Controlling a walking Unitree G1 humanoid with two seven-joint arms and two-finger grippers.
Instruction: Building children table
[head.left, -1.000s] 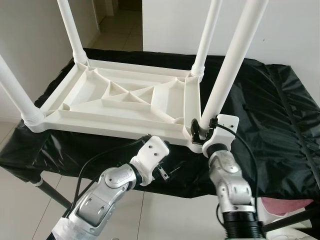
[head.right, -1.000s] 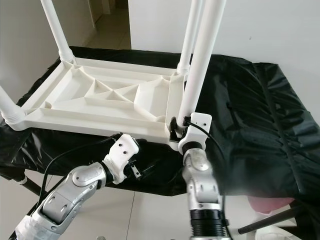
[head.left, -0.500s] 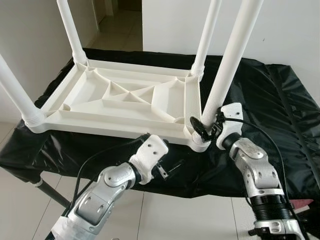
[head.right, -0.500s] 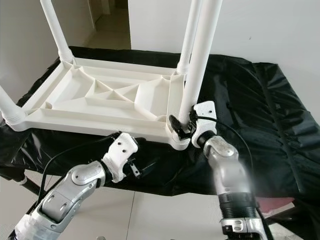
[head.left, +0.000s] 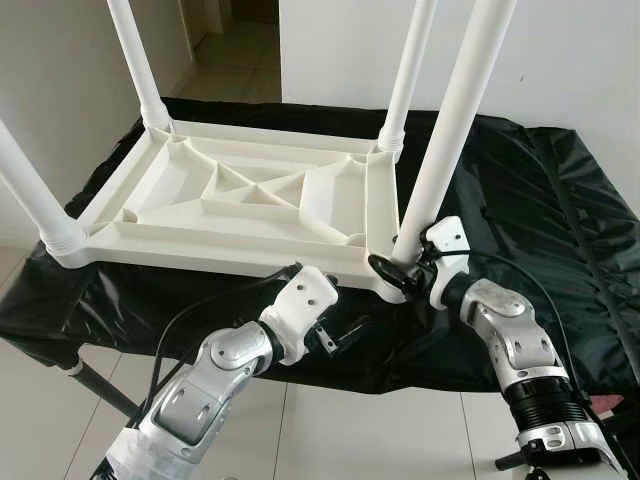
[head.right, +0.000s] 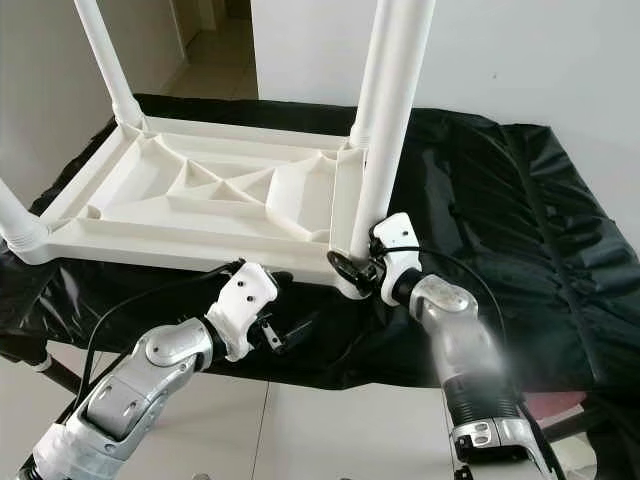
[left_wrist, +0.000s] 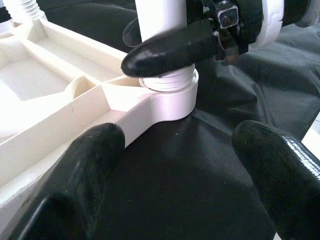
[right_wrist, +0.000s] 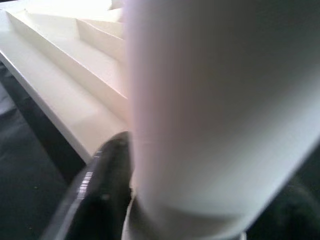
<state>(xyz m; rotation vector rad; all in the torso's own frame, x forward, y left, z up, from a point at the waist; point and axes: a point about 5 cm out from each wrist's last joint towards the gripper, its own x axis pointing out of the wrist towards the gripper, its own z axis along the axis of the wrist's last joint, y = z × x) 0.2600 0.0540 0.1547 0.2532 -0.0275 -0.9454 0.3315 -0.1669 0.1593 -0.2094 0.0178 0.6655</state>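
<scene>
Our right hand (head.left: 398, 262) is clamped on the near right leg (head.left: 452, 120) just above its threaded base, one black finger (left_wrist: 170, 47) wrapped across the front of the white tube and the other behind it; in the right wrist view the leg (right_wrist: 220, 110) bulks close against a finger (right_wrist: 102, 185). That leg stands in the round socket (left_wrist: 172, 97) at the near right corner of the tabletop (head.left: 250, 200), and it leans a little away from upright. Our left hand (head.left: 335, 335) hangs just below the tabletop's near edge, left of that corner, its two fingers (left_wrist: 85, 165) spread apart and gripping nothing; the left wrist view looks between them toward the socket and the right hand. The tabletop lies upside down, its ribbed white underside facing up, on a surface draped in black cloth (head.left: 540, 200), and a strip of the cloth lies between its near edge and the near edge of that surface. Three more white legs rise from the other corners: one at the near left (head.left: 35, 195), one at the far left (head.left: 135, 65), one at the far right (head.left: 405, 75). The cloth lies creased and bare to the right of the tabletop. Below us we see pale floor tiles (head.left: 350, 440) and a black strut (head.left: 100, 385) of the surface's frame at the lower left. A white wall (head.left: 570, 60) stands behind, with an opening (head.left: 230, 40) onto more tiled floor at the far left.
</scene>
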